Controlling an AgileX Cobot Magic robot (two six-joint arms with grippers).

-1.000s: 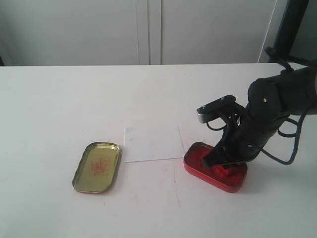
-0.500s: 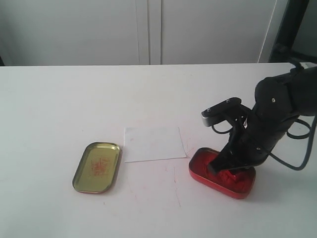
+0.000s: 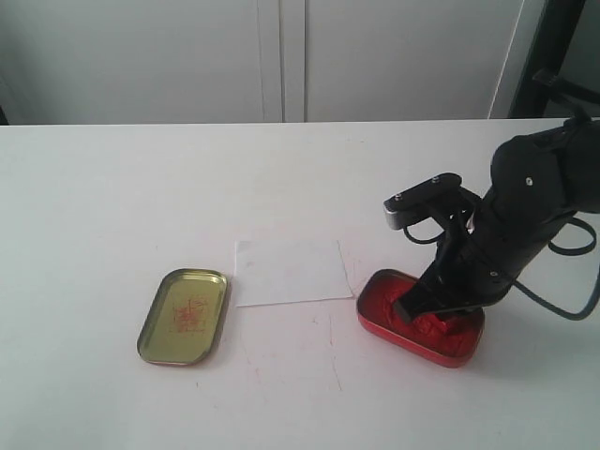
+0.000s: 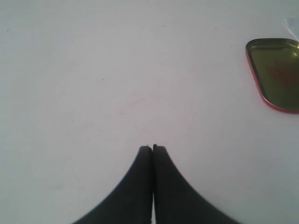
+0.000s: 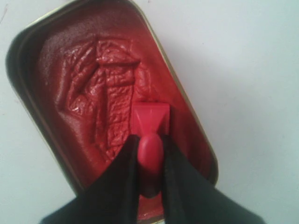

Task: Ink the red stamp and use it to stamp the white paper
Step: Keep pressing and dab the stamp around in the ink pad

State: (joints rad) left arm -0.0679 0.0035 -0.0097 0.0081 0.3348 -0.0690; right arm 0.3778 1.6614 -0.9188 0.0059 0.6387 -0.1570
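My right gripper (image 5: pixel 149 140) is shut on the knob of the red stamp (image 5: pixel 150 122), whose square base rests down in the red ink paste of the open red tin (image 5: pixel 42 51). In the exterior view the right gripper (image 3: pixel 412 305) is low over the red tin (image 3: pixel 375 323), and the stamp is hidden behind the fingers. The white paper (image 3: pixel 291 272) lies flat just left of the tin, apart from it. My left gripper (image 4: pixel 152 148) is shut on nothing above bare white tabletop and does not show in the exterior view.
A shallow gold-coloured tin lid (image 3: pixel 184 316) with red smears lies left of the paper; the lid (image 4: pixel 276 72) also shows in the left wrist view. Faint red marks stain the white table (image 3: pixel 141 187). White cabinet doors stand behind the table.
The right arm shifted to the right and the red tin slid right with it, away from the paper's edge. The gripper stayed shut on the stamp in the paste.
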